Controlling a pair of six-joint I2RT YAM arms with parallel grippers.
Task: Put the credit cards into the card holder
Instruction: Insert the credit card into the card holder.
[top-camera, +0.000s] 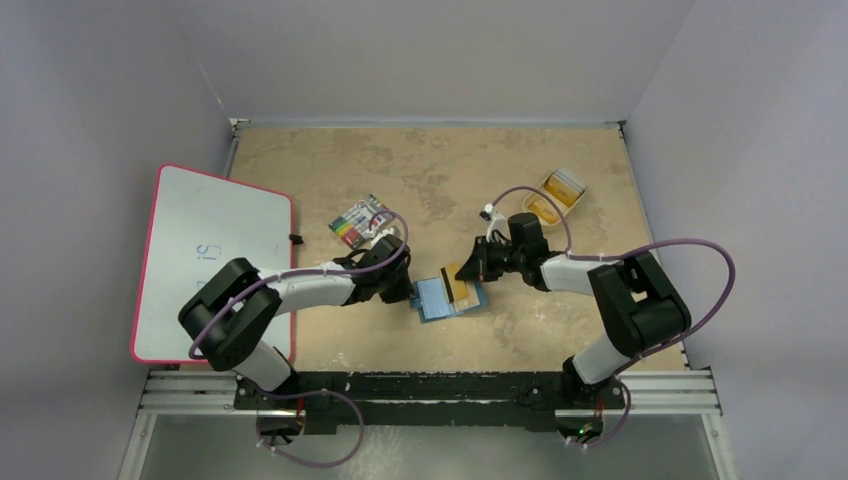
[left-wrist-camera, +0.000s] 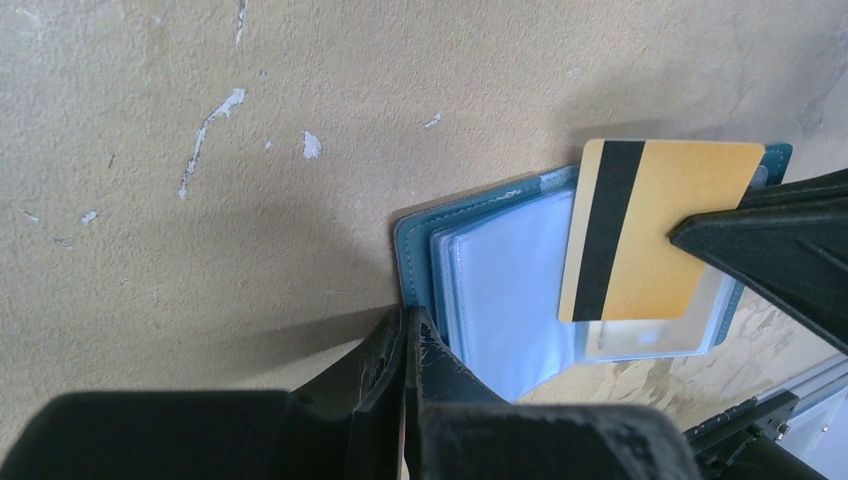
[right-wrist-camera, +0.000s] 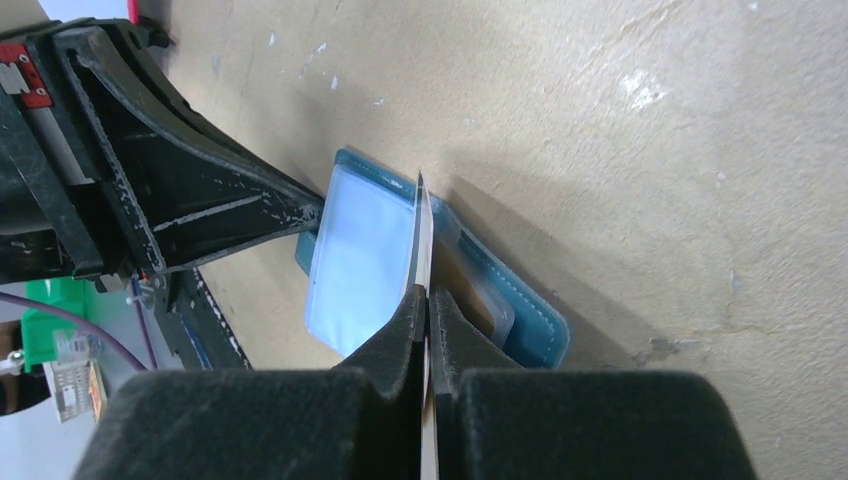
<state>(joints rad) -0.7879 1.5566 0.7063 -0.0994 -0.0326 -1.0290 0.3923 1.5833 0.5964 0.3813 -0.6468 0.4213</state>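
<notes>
One card (left-wrist-camera: 640, 210): pinched by my right gripper (right-wrist-camera: 424, 297); stripe shows from left wrist and top
Left gripper (left-wrist-camera: 405, 322): pressed together at wallet (left-wrist-camera: 500, 295) edge

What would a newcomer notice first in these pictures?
The open teal card holder in the middle of the table, with the right claw holding an orange-yellow card over its clear pockets. The left claw pinches the holder's left edge. A pink-rimmed whiteboard lies far left.

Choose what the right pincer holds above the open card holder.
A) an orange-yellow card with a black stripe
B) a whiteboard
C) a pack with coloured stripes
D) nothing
A: the right pincer is shut on the orange-yellow card, which hangs over the open card holder.
</notes>
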